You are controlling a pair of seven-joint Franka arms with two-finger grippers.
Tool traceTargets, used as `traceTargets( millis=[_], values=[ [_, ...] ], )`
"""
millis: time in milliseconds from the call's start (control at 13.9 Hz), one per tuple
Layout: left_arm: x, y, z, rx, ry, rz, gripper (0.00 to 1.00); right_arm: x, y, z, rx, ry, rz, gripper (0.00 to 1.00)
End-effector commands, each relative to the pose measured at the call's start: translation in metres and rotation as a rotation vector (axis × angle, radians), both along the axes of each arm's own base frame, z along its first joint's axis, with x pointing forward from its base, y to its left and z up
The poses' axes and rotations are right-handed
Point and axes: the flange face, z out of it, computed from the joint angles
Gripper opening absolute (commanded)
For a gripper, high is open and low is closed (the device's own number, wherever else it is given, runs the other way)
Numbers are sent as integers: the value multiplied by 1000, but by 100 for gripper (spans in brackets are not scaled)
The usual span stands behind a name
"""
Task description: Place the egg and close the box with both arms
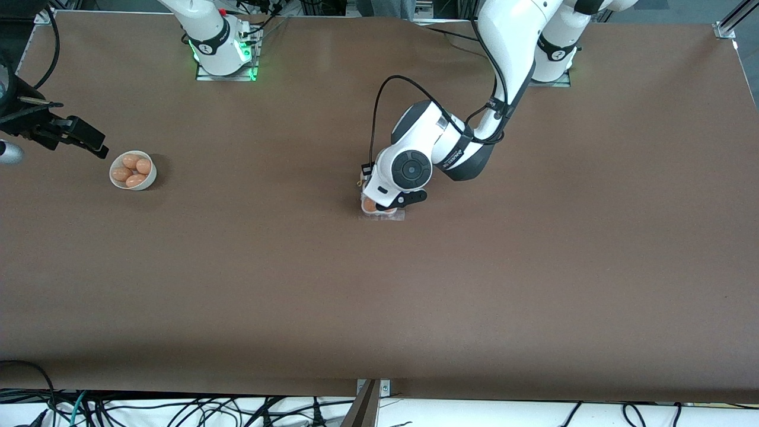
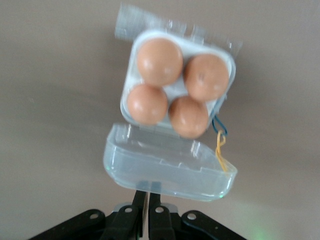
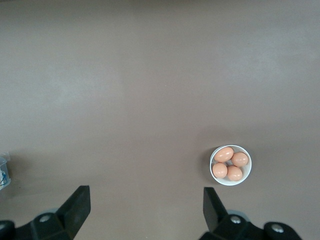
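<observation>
The table (image 1: 533,284) is lying brown and bare under both arms. The left arm (image 1: 510,53) is reaching from its base down to mid-table, its wrist bending low over the box (image 1: 382,210), so the front view is showing only a sliver of the tray and eggs under the hand. The right arm (image 1: 207,29) is waiting, its hand hanging high over its own end of the table.

The left gripper (image 2: 148,200) is sitting right at the free edge of the lid (image 2: 170,170), its fingers (image 2: 138,207) pressed together; whether they are pinching the lid's rim cannot be told. The lid is lying swung open, hinged to the tray just ahead of the gripper. Four brown eggs (image 2: 160,61) are filling all four cells of the tray. A thin yellow and blue thread (image 2: 220,145) is curling by the hinge corner.

The right gripper (image 3: 147,207) is holding nothing, its fingers spread wide apart. Below it, well ahead of one fingertip, a bowl (image 3: 230,165) is sitting with four more eggs in it.
</observation>
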Motion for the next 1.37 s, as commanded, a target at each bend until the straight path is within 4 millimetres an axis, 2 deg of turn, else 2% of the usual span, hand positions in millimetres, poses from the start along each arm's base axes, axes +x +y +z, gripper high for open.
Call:
traceTargets(
  millis=[0, 216, 289, 361, 505, 649, 722, 866, 1010, 1082, 1227, 1299],
  values=[
    [15, 4, 5, 10, -61, 0, 9, -3, 1, 4, -2, -12, -1, 100],
    [42, 23, 29, -9, -93, 39, 12, -3, 1, 4, -2, -12, -1, 100],
    [48, 31, 34, -7, -85, 47, 17, -3, 1, 4, -2, -11, -1, 100],
    [56, 43, 42, 0, -81, 55, 31, -2, 1, 4, -2, -12, -1, 100],
    [82, 79, 73, 37, -121, 31, 65, -2, 1, 4, -2, -12, -1, 100],
    [85, 104, 95, 39, -81, -130, 91, -2, 1, 4, -2, -14, -1, 100],
    [96, 133, 109, 69, -89, -164, 98, -2, 1, 4, 0, -14, -1, 100],
    [108, 176, 154, 131, -160, -198, 100, -2, 1, 4, 0, -14, -1, 100],
    [124, 228, 190, 168, -224, -167, 100, -2, 1, 4, 0, -14, -1, 100],
    [133, 255, 198, 167, -232, -137, 100, -2, 1, 4, 0, -14, -1, 100],
    [144, 291, 205, 218, -252, -107, 100, -2, 1, 4, 0, -14, -2, 100],
    [147, 305, 216, 246, -277, -96, 100, -2, 1, 4, 0, -14, -3, 100]
  ],
)
